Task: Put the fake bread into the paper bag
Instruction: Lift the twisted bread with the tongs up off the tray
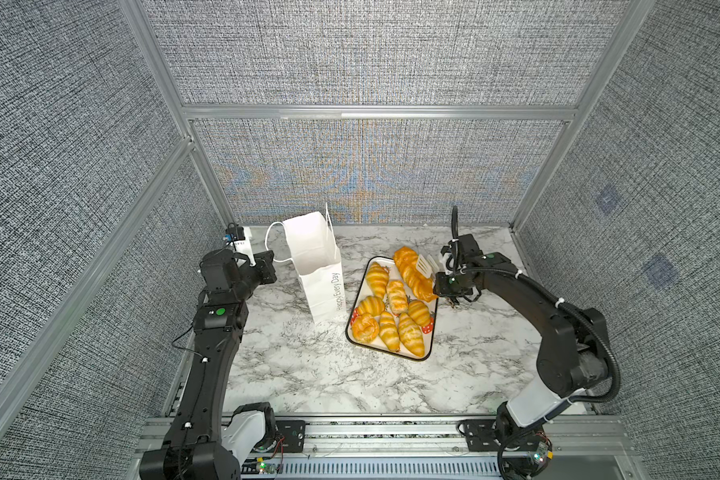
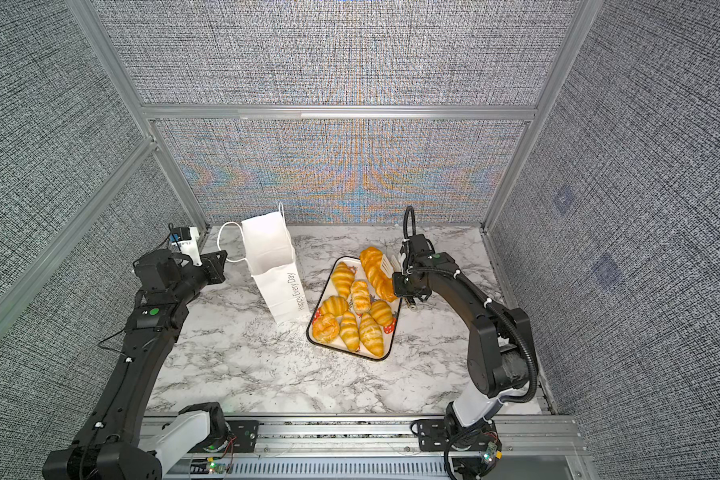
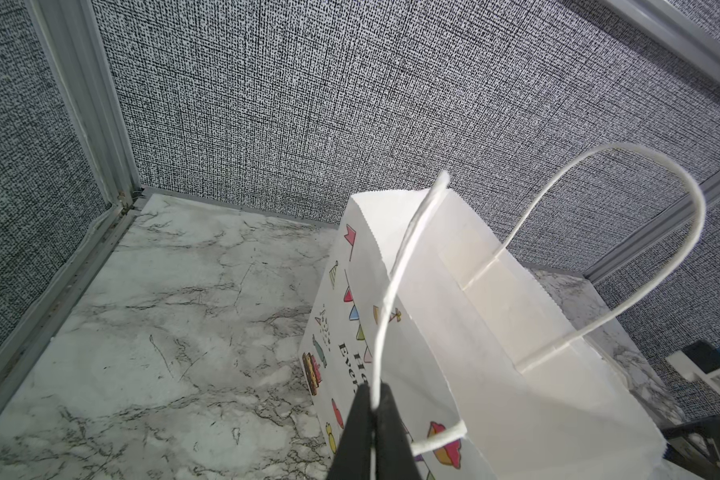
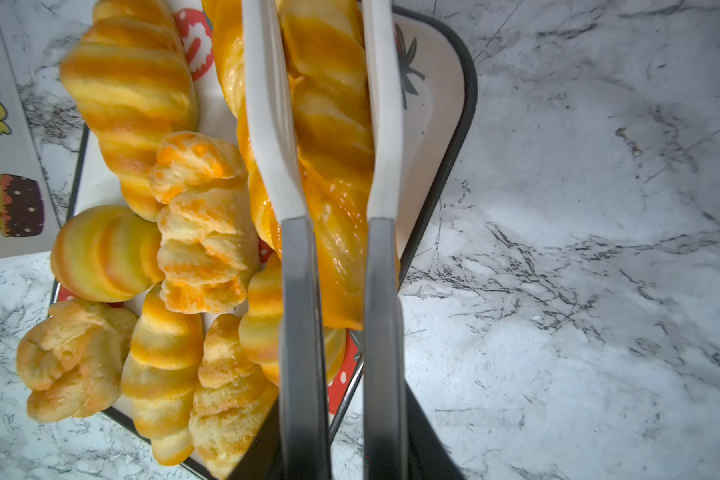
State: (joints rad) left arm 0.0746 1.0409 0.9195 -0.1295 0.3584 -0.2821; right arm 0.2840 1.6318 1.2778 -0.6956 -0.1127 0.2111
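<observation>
Black left arm [image 1: 208, 374] and right arm [image 1: 558, 328] have white base links, green dots and white ties, a ribbed hose at 3 o'clock, and a white-fingered right gripper [image 1: 428, 264].

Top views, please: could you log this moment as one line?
left gripper: shut on cord handle | paper bag: standing, open | right gripper: shut on braided loaf

Grey woven wall panels [image 1: 371, 54] in aluminium frames [image 1: 375, 112] enclose a white marble-patterned tabletop [image 1: 308, 374].

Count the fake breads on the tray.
8: braided loaf at the tray's right edge, between the right hand's fingers; far croissant; ridged roll; middle croissants; near swirl; near croissants. Others may hide beneath.
</observation>
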